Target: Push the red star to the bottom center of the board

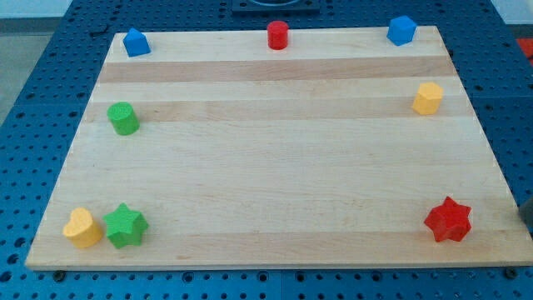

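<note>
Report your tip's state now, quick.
My tip: barely visible at the view's right edge, right of the red star, apparently not touching it; holding nothing.

A lab or test setup is suggested. A wooden board [275,167] is laid on a blue perforated bench [50,75].

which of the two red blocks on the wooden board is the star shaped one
The red star sits near the view's bottom right corner of the wooden board, showing pointed arms. The other, a red cylinder, stands at the top edge, round and upright.
</note>
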Action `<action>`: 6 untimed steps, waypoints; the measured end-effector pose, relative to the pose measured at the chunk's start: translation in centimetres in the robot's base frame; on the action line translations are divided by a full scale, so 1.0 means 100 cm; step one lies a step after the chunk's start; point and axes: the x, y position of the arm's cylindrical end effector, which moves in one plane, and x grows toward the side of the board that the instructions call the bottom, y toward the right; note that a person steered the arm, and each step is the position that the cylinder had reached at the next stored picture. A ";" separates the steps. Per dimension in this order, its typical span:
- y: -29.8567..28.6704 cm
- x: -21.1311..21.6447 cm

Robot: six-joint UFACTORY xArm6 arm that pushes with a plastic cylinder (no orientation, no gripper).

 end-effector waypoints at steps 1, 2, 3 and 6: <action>-0.054 0.000; -0.109 0.007; -0.142 0.007; -0.215 0.033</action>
